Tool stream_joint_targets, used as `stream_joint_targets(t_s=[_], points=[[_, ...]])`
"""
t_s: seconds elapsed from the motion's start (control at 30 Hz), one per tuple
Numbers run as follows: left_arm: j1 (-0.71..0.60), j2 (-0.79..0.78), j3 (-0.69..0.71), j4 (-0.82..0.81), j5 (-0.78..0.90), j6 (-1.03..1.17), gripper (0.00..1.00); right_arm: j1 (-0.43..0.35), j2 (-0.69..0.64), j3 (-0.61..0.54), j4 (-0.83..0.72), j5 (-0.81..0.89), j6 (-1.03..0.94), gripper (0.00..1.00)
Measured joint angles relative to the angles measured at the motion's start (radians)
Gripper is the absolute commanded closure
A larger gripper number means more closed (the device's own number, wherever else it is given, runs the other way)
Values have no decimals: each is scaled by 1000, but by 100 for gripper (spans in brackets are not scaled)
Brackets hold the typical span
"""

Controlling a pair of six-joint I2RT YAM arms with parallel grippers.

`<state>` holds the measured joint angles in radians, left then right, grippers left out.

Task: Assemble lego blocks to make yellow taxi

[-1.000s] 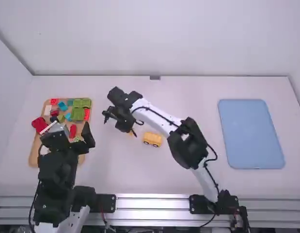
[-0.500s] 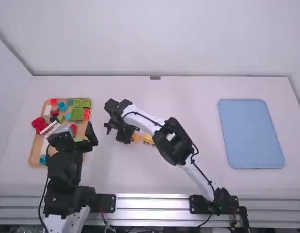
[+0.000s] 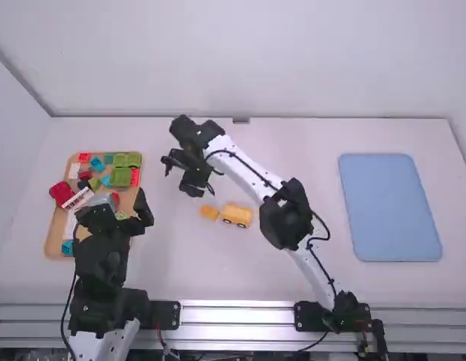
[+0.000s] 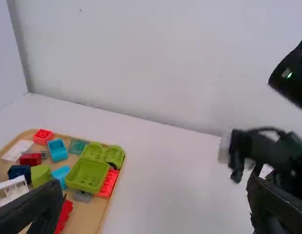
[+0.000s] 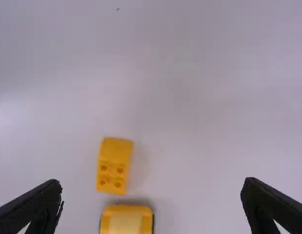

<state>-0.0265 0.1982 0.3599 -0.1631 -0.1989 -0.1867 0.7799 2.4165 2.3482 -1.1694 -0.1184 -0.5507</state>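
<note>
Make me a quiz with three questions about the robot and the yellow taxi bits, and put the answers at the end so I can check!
1. Pick one: what colour is the flat mat on the robot's right side? A) red B) blue C) green
2. True or false: the right gripper is open and holds nothing.
3. Fill in the missing word: the bigger yellow piece lies near the small yellow block, and it has dark round ____ on its side.

Key: 1. B; 2. True; 3. wheels
</note>
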Motion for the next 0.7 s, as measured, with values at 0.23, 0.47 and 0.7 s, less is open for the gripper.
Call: stream_joint_targets(t_s=[0.23,0.47,0.7], points=[[0,78,0,50,58,15,1,-74,-295,-267,267,28,60,2],[0,314,2,215,244,124,1,-66,-704,-959,784,160,192,2],[-5,695,111,198,655,408,1,-161,-1016,-1561,1275,-38,192,2]])
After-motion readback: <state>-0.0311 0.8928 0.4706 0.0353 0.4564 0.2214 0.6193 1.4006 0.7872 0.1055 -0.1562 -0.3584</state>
